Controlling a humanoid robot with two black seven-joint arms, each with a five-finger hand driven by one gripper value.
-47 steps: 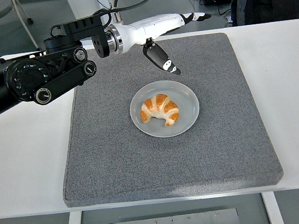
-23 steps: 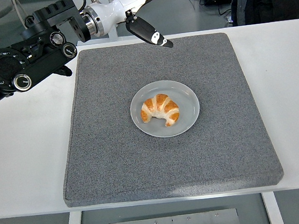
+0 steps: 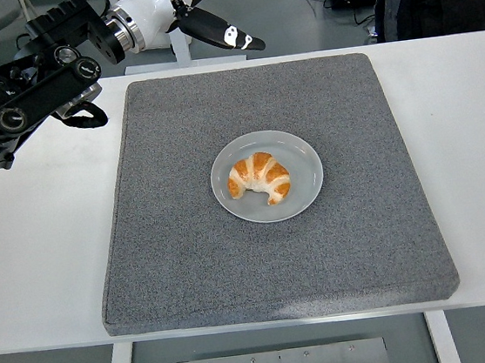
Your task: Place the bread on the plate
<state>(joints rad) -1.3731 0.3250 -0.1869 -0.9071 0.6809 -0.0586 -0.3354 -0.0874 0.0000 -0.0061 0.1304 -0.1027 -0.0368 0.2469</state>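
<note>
Fingers point(image 3: 230, 36) of my left hand point(image 3: 197, 16) spread, holding nothing; bread point(image 3: 260, 179) sits on plate point(image 3: 303, 152). I'd retreat high, clear of the mat point(image 3: 190, 257).

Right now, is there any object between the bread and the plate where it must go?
No. The golden, white-striped croissant already lies on the round pale grey plate, in the middle of the grey mat. The left hand is open, beyond the mat's far edge, touching nothing.
</note>
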